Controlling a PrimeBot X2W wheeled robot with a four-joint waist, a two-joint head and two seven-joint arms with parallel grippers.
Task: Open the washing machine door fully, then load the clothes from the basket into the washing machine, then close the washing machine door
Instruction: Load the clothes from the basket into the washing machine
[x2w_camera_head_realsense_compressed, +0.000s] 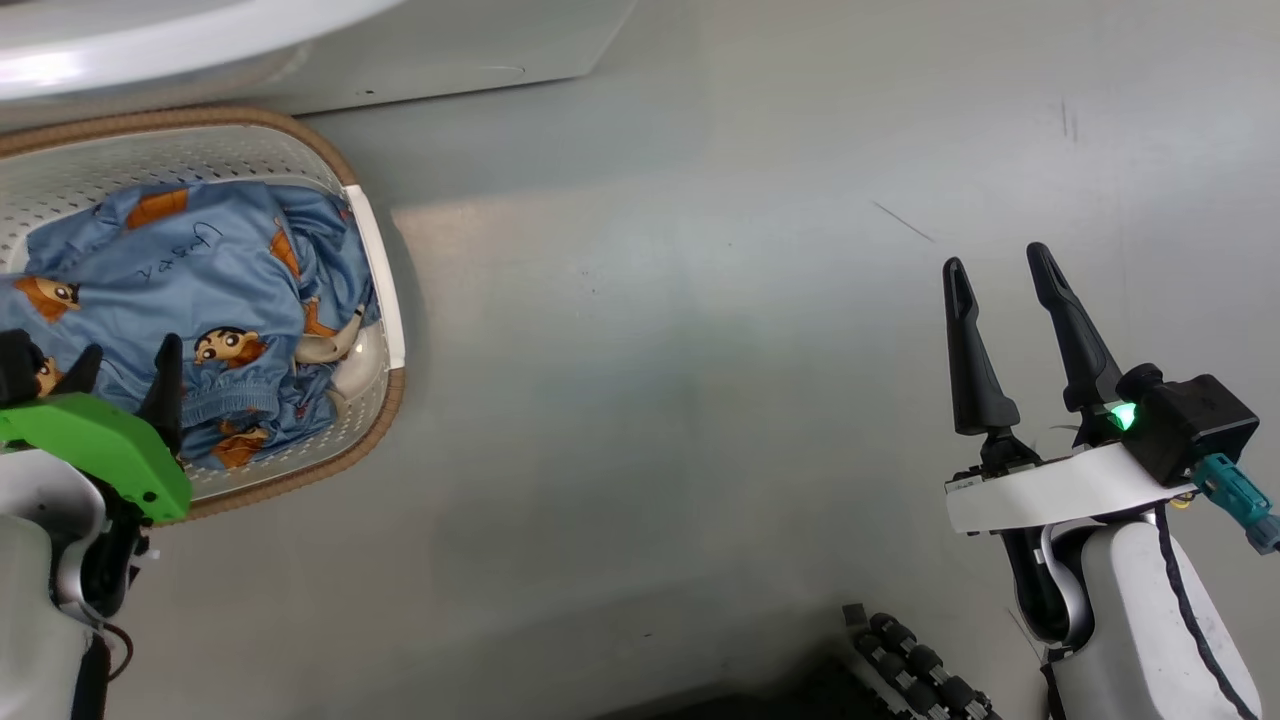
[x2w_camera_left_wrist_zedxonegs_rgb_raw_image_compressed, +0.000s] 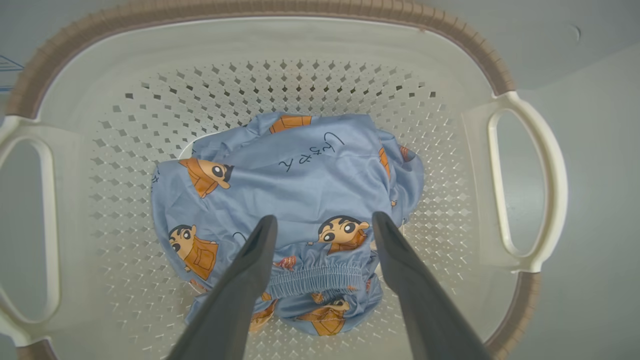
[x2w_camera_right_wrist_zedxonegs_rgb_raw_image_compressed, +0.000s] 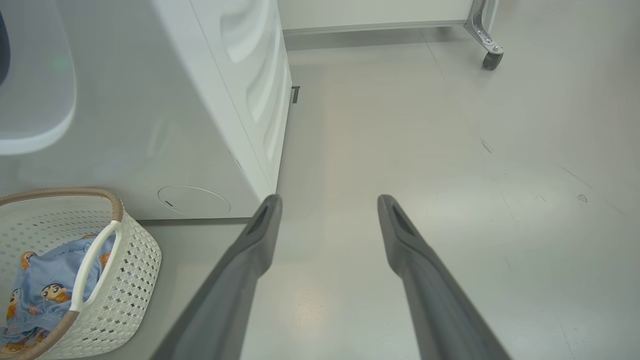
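The cream perforated basket (x2w_camera_head_realsense_compressed: 385, 290) with its brown rim stands on the floor at the left, just in front of the white washing machine (x2w_camera_head_realsense_compressed: 470, 50). Light blue clothes (x2w_camera_head_realsense_compressed: 170, 270) with orange cartoon figures lie crumpled in it. My left gripper (x2w_camera_head_realsense_compressed: 128, 350) hangs open above the basket. In the left wrist view its fingers (x2w_camera_left_wrist_zedxonegs_rgb_raw_image_compressed: 250, 270) straddle the elastic hem of the clothes (x2w_camera_left_wrist_zedxonegs_rgb_raw_image_compressed: 300, 180), gripping nothing. My right gripper (x2w_camera_head_realsense_compressed: 998, 260) is open over bare floor at the right. A pale rounded panel (x2w_camera_right_wrist_zedxonegs_rgb_raw_image_compressed: 35, 100), apparently the washing machine door, juts out from the machine's front (x2w_camera_right_wrist_zedxonegs_rgb_raw_image_compressed: 150, 125).
Grey floor stretches between the basket (x2w_camera_right_wrist_zedxonegs_rgb_raw_image_compressed: 130, 265) and my right arm. A round service cap (x2w_camera_right_wrist_zedxonegs_rgb_raw_image_compressed: 194, 200) sits low on the machine's front. A wheeled metal frame leg (x2w_camera_right_wrist_zedxonegs_rgb_raw_image_compressed: 492, 57) stands far back. Part of my base (x2w_camera_head_realsense_compressed: 920, 670) shows at the bottom.
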